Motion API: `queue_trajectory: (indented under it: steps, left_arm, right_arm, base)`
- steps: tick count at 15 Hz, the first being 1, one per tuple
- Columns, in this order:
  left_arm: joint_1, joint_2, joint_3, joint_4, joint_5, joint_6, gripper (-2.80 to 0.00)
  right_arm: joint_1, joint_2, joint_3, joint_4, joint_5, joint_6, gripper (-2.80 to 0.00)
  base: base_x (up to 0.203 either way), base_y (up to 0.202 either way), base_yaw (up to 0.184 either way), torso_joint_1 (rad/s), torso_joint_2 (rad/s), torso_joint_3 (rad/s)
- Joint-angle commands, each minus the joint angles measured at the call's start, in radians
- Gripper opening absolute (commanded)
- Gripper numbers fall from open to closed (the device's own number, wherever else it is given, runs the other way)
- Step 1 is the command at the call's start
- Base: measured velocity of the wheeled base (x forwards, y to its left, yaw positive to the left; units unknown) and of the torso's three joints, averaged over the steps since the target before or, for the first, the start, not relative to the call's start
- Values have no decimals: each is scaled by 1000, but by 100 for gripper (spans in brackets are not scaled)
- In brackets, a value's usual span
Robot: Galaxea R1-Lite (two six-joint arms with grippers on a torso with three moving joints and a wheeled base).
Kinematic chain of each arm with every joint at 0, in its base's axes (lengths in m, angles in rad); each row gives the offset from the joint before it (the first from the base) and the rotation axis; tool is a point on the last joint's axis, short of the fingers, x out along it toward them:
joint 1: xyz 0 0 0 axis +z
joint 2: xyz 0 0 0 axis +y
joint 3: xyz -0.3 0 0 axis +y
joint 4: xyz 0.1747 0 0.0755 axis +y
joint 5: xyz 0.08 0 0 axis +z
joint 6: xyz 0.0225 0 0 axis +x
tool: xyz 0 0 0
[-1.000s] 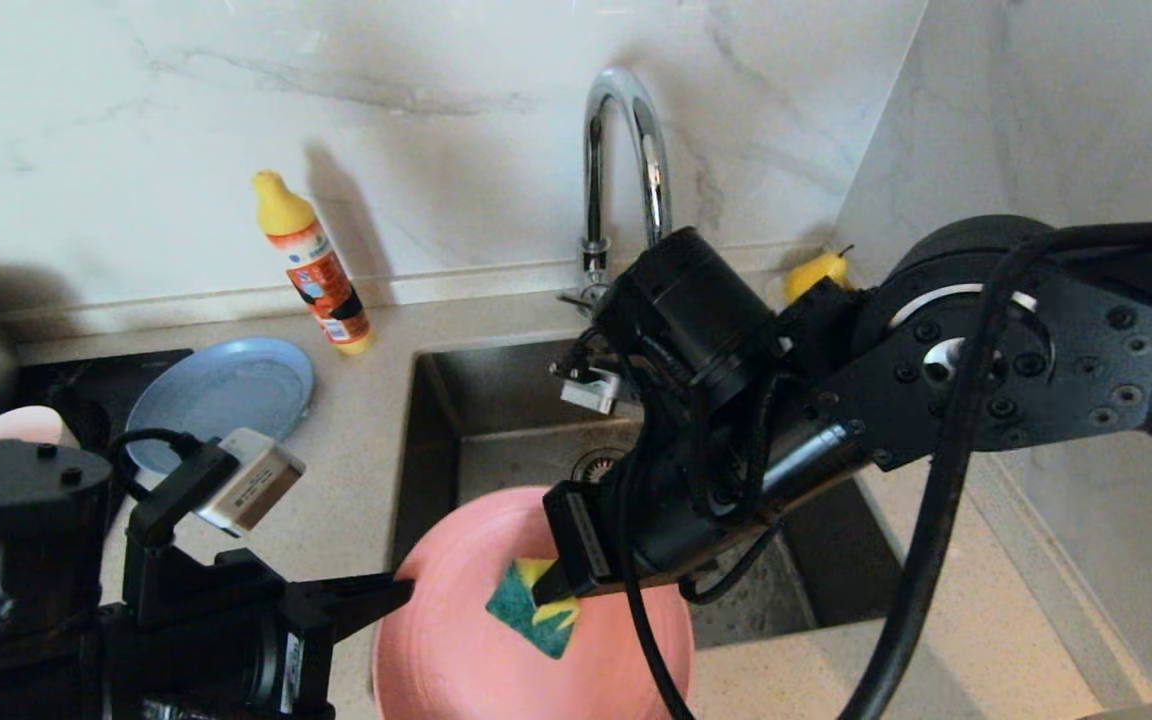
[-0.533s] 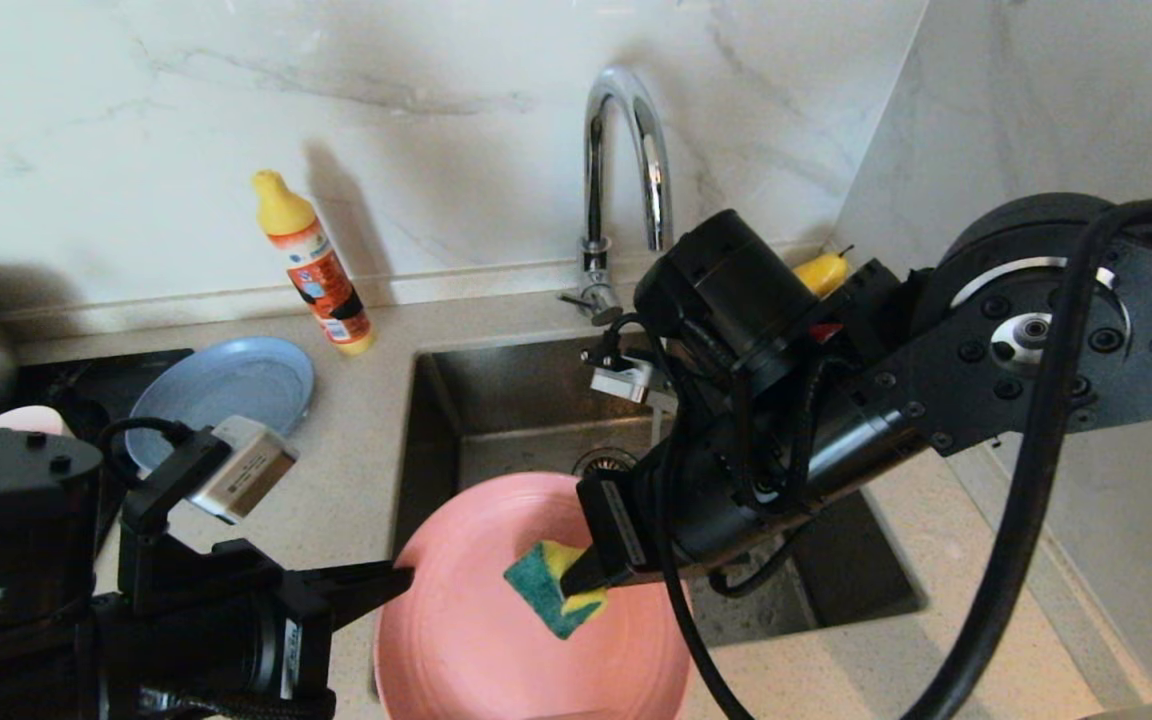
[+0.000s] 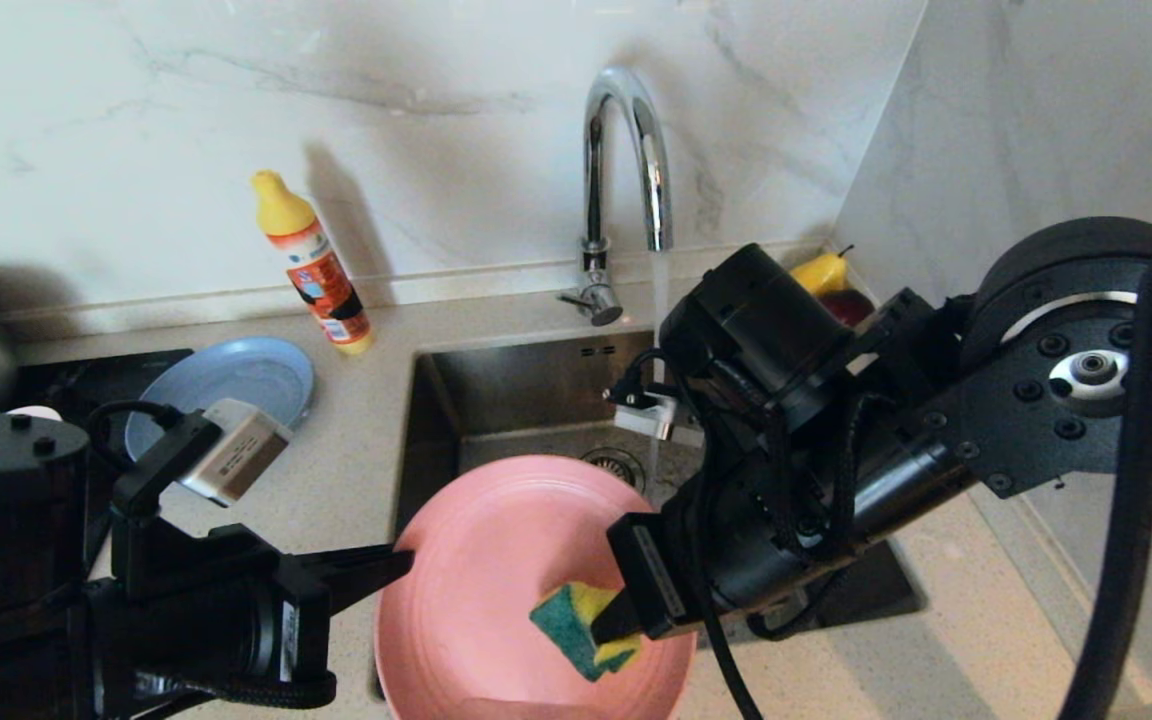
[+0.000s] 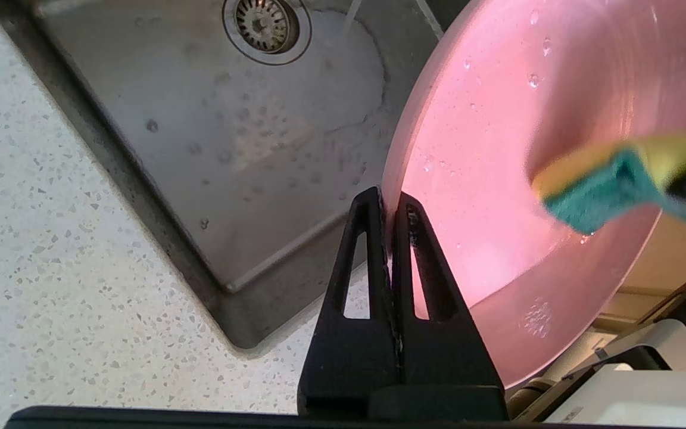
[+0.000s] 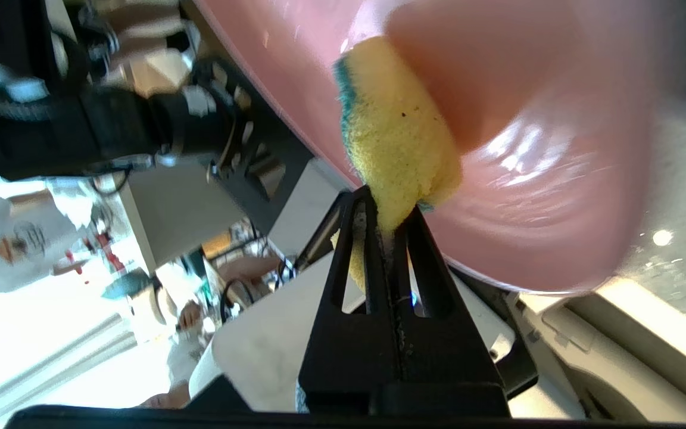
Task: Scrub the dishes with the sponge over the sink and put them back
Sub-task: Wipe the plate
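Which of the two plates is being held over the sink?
The salmon-pink plate, clamped at its rim by the left gripper; the grey-blue plate lies on the counter beside the sink.

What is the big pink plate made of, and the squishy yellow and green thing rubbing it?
The large salmon-pink plate looks like matte ceramic or hard plastic: smooth and dull, with water beading on it. I cannot tell which. The small yellow sponge with a green scouring side looks like soft foam, porous and squashed where the right claw pinches it; the green layer looks rougher.
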Motion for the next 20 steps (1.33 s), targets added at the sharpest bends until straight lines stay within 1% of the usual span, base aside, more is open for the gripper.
queue_trajectory:
  steps: [1, 5, 9, 12, 16, 18, 20]
  left_arm:
    - [0, 6, -3, -3, -1, -1, -280]
    - [0, 8, 3, -1, -2, -13, -280]
    - [0, 10, -3, -1, -1, -13, -280]
    - [0, 14, 2, -1, -2, -13, -280]
    - [-2, 14, 8, 0, -4, -13, -280]
    - [-2, 9, 13, 2, -7, -13, -280]
    - [-2, 3, 20, 2, -7, -13, -280]
  right_arm:
    - [37, 12, 10, 0, 1, 3, -280]
    - [66, 90, -52, -10, 1, 4, -280]
    - [101, 114, -100, -12, 1, 4, -280]
    - [106, 123, -130, -15, 1, 3, -280]
    - [91, 109, -149, -23, 0, 3, -280]
    - [67, 90, -150, -29, 0, 3, -280]
    - [24, 59, -161, -28, 1, 3, -280]
  base:
    - [0, 0, 0, 0, 0, 0]
    - [0, 0, 0, 0, 0, 0]
    - [0, 0, 0, 0, 0, 0]
    - [0, 0, 0, 0, 0, 0]
    - [0, 0, 0, 0, 0, 0]
    - [0, 0, 0, 0, 0, 0]
    - [0, 0, 0, 0, 0, 0]
